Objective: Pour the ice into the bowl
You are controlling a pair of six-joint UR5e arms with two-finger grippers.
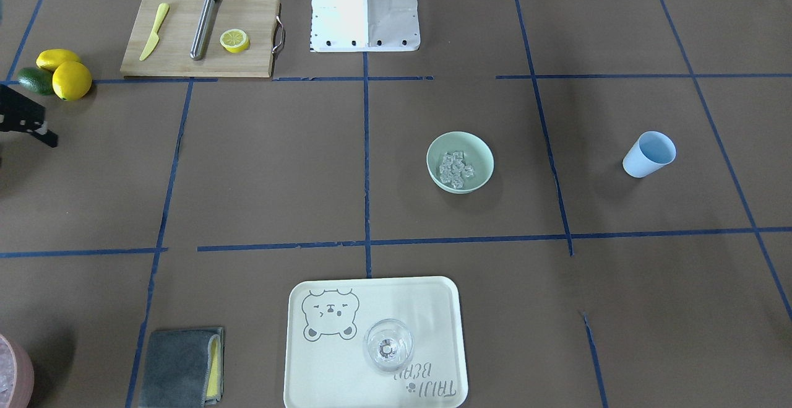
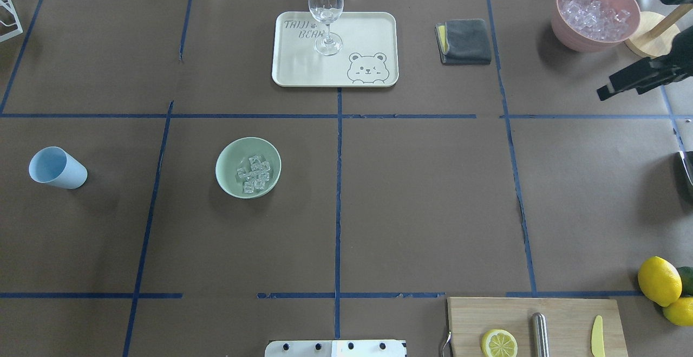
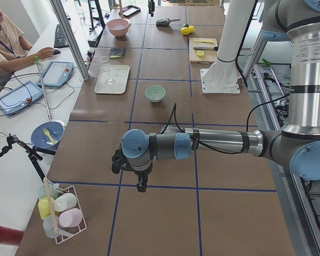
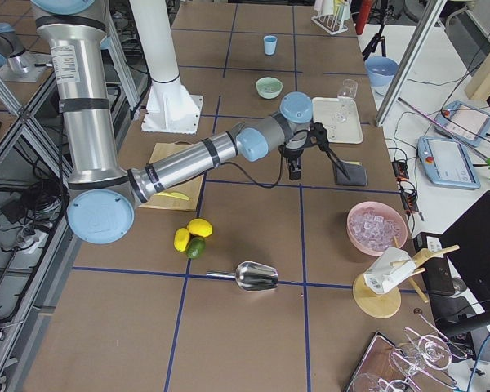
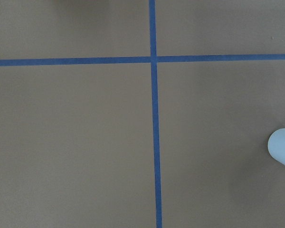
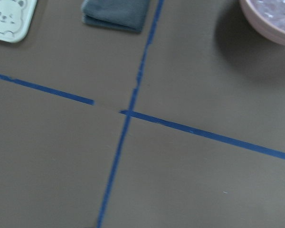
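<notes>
we see the ice (image 2: 253, 173) heaped in the bowl (image 2: 229, 158), the blue cup (image 2: 57, 168) standing well apart, and cannot tell how wide the left gripper (image 3: 141, 185) or right gripper (image 4: 294, 170) stands.

The ice (image 2: 253, 173) lies in the bowl (image 2: 227, 159). The cup (image 2: 57, 168) stands well apart on the robot's left. Beyond, the glass (image 2: 325, 5) stands on the tray (image 2: 303, 67).

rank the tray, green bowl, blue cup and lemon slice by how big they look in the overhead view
1. tray
2. green bowl
3. blue cup
4. lemon slice, smallest even though it lies nearest the camera
</notes>
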